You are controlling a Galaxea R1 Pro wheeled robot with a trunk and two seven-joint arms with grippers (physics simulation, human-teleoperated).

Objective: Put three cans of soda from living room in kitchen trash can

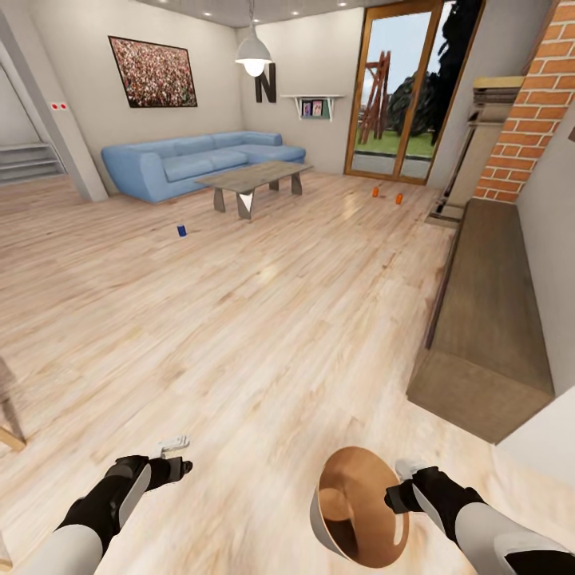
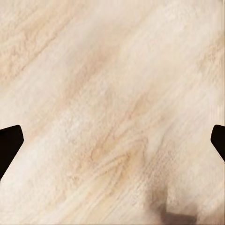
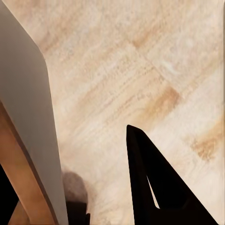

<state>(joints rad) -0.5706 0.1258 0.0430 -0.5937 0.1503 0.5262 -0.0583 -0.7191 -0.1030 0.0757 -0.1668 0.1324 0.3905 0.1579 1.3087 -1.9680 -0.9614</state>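
Beside the glass patio door [image 1: 403, 88] at the living room's far end, 2 orange soda cans [image 1: 375, 192] stand upright on the wood floor [image 1: 263, 319], well apart from the blue sofa [image 1: 192, 160] and coffee table [image 1: 251, 177]. A small blue can [image 1: 182, 231] sits nearer the sofa. The right claw [image 1: 397, 497] is clamped on the tilted trash can's [image 1: 359, 511] rim. The left claw [image 2: 112, 140] hangs over bare floor, fingers [image 2: 9, 145] spread apart.
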